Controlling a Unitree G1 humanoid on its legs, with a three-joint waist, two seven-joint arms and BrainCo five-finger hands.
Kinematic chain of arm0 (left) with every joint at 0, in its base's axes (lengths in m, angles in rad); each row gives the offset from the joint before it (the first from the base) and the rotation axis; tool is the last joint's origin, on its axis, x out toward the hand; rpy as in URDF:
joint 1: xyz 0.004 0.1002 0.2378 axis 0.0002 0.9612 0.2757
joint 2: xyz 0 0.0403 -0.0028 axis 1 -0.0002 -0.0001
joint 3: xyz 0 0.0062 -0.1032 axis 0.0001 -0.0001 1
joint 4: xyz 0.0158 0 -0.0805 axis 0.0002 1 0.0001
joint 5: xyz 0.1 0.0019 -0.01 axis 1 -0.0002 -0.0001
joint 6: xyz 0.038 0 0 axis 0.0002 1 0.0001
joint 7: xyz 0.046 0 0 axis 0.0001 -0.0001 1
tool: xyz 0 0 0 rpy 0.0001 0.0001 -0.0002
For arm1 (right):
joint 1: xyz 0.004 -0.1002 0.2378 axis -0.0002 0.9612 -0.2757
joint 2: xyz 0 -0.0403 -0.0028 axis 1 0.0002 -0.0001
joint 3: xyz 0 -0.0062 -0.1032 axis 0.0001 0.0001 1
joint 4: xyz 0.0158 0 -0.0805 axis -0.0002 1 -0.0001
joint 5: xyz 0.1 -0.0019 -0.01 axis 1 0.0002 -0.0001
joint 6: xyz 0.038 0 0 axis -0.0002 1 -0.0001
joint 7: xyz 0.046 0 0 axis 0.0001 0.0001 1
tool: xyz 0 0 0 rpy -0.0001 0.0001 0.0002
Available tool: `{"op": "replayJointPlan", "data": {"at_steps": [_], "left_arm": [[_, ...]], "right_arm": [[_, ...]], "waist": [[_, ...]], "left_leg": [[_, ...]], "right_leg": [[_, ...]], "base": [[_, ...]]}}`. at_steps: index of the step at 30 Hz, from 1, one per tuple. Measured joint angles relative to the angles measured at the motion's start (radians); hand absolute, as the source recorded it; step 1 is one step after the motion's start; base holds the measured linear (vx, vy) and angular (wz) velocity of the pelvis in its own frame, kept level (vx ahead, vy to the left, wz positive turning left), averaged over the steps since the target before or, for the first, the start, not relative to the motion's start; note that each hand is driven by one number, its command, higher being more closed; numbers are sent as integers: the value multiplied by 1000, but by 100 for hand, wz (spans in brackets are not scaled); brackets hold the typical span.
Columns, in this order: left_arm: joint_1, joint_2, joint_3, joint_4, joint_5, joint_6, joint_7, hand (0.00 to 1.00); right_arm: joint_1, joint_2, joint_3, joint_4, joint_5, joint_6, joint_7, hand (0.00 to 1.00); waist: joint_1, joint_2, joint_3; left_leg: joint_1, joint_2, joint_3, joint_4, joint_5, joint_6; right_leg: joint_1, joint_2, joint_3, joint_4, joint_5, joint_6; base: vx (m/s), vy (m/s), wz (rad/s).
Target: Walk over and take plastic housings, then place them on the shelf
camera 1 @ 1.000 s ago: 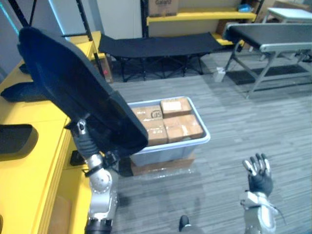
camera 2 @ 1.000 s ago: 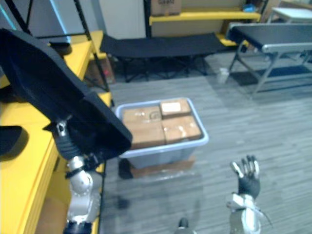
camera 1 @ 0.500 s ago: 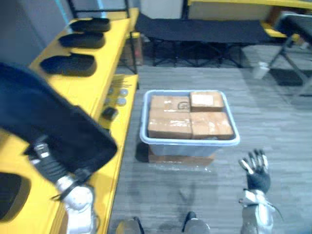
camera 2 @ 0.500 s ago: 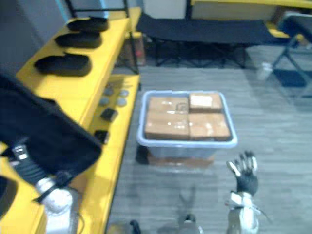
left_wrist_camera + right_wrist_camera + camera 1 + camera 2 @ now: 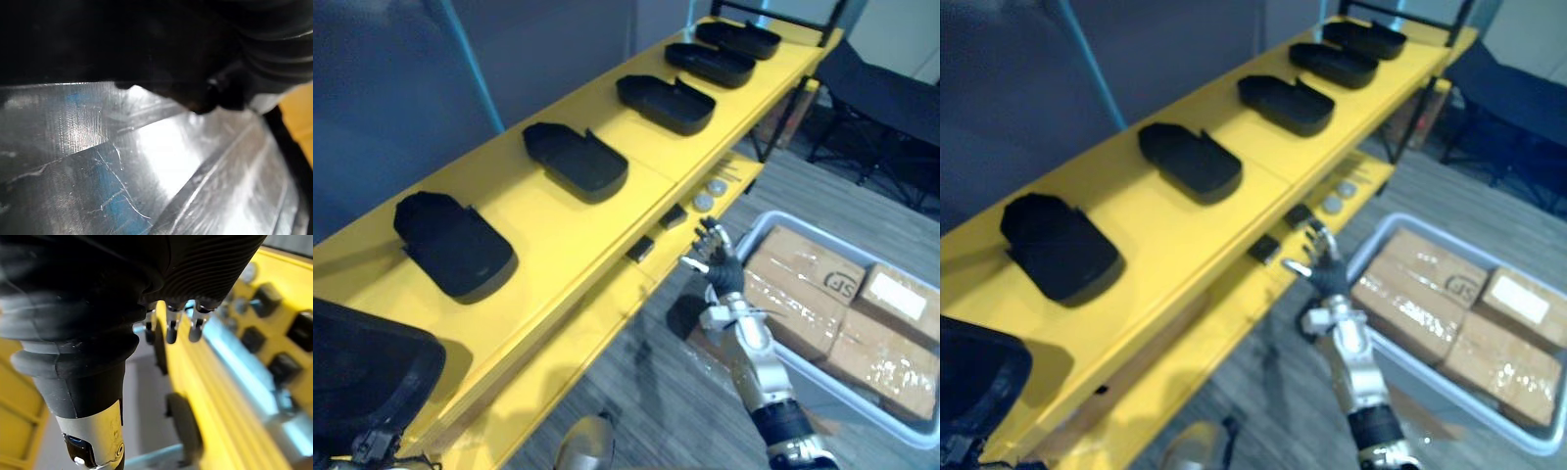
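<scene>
Fingers of the right hand were spread straight and held nothing, the forearm rising from the low right with the palm lifted over the floor beside the shelf's lower tier. At the same near range, in the low left corner, a large black plastic housing rode on the left side; the left hand showed as its ribbed cover against dark plastic, and its grip could not be told. The step in hand looked like the set-down: the carried housing should go flat onto the bare yellow top of the shelf, short of the nearest placed housing, with the gap matched to the row, no overhang at the front edge, and the free hand kept off. Beyond, four more housings ran along the top toward the far end, and a grey bin of cardboard boxes stood on the floor to the right
</scene>
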Motion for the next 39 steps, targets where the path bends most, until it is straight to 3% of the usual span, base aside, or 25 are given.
{"op": "replayJointPlan", "data": {"at_steps": [5,8,11,13,16,18,20,24,25,31,35,39], "left_arm": [[-3,1,0,-11,-55,-4,-56,100],[-8,1,-10,-62,-86,-27,-116,100],[-22,12,-83,-163,-76,-62,-214,100],[-89,94,-157,-200,-79,-88,-328,100],[-205,202,-217,-203,-116,-109,-452,100],[-228,205,-229,-202,-116,-110,-487,100],[-227,205,-257,-202,-125,-114,-533,100],[-241,210,-278,-186,-126,-121,-546,100],[-247,214,-292,-179,-126,-122,-546,100],[-267,224,-325,-149,-123,-133,-536,100],[-255,213,-323,-137,-111,-137,-517,100],[-235,205,-272,-134,-78,-137,-482,100]], "right_arm": [[49,-21,-22,-1,-15,1,2,0],[70,-39,-59,-9,-31,-5,19,0],[95,-65,-97,-21,-41,-16,38,0],[134,-92,-122,-48,-63,-59,52,0],[94,-127,-145,-49,-127,-128,82,0],[53,-145,-145,-49,-153,-155,89,0],[16,-181,-146,-49,-193,-185,86,0],[2,-200,-147,-52,-262,-214,61,0],[4,-199,-147,-52,-267,-218,54,0],[4,-161,-151,-57,-326,-294,-26,0],[5,-130,-150,-57,-354,-302,-60,0],[11,-86,-162,-93,-341,-323,-79,0]], "waist": [[-6,-7,-1],[-11,-18,-1],[-49,-18,12],[-93,-21,11],[-96,-39,47],[-97,-31,73],[-104,-3,98],[-120,26,124],[-123,30,129],[-142,19,182],[-141,26,213],[-135,26,212]], "left_leg": [[-10,-18,-47,9,8,5],[-15,-39,-77,-40,39,6],[-28,-55,-119,-62,62,19],[-37,-55,-133,-110,120,19],[-68,-79,-153,-120,170,10],[-76,-81,-135,-105,173,5],[-84,-61,-111,-100,182,-9],[-94,-28,-75,-131,215,-33],[-94,-24,-73,-136,220,-34],[-111,-42,-75,-132,243,-40],[-138,-75,-81,-36,200,-31],[-134,-99,-86,55,121,-14]], "right_leg": [[47,7,-80,0,-4,-4],[44,-10,-99,36,-37,-38],[21,-44,-32,149,-64,-44],[-38,-76,93,293,-86,-72],[-97,-107,154,366,-174,-70],[-91,-101,173,333,-193,-45],[-96,-85,182,307,-212,-12],[-145,-69,212,308,-247,29],[-152,-69,215,319,-251,24],[-230,-131,232,477,-326,16],[-212,-168,222,528,-351,32],[-109,-176,166,488,-365,52]], "base": [[-51,4,42],[-114,19,45],[-85,51,78],[-60,50,113],[-18,-28,40],[-76,-31,-19],[-119,-65,-35],[-174,-63,-35],[-163,-40,-19],[-101,-7,5],[-16,36,19],[46,85,27]]}}
